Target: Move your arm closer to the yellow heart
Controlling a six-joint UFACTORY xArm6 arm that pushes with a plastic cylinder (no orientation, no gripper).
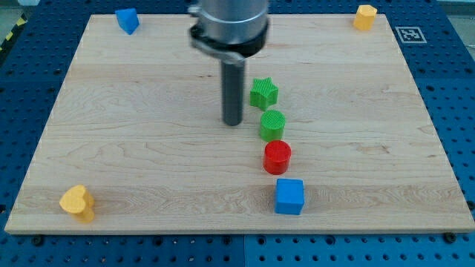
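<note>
The yellow heart (pixel 78 202) lies near the board's bottom left corner. My tip (pixel 233 122) rests on the board near the middle, far to the upper right of the heart. Just right of the tip stand a green star (pixel 263 93) and a green cylinder (pixel 272 124). Below them are a red cylinder (pixel 277 157) and a blue cube (pixel 289 196). The tip touches no block.
A blue block (pixel 127 20) sits near the top left corner and a yellow block (pixel 364 16) near the top right corner. The wooden board (pixel 148 133) lies on a blue perforated table (pixel 453 89). A marker tag (pixel 409 34) lies off the board's top right.
</note>
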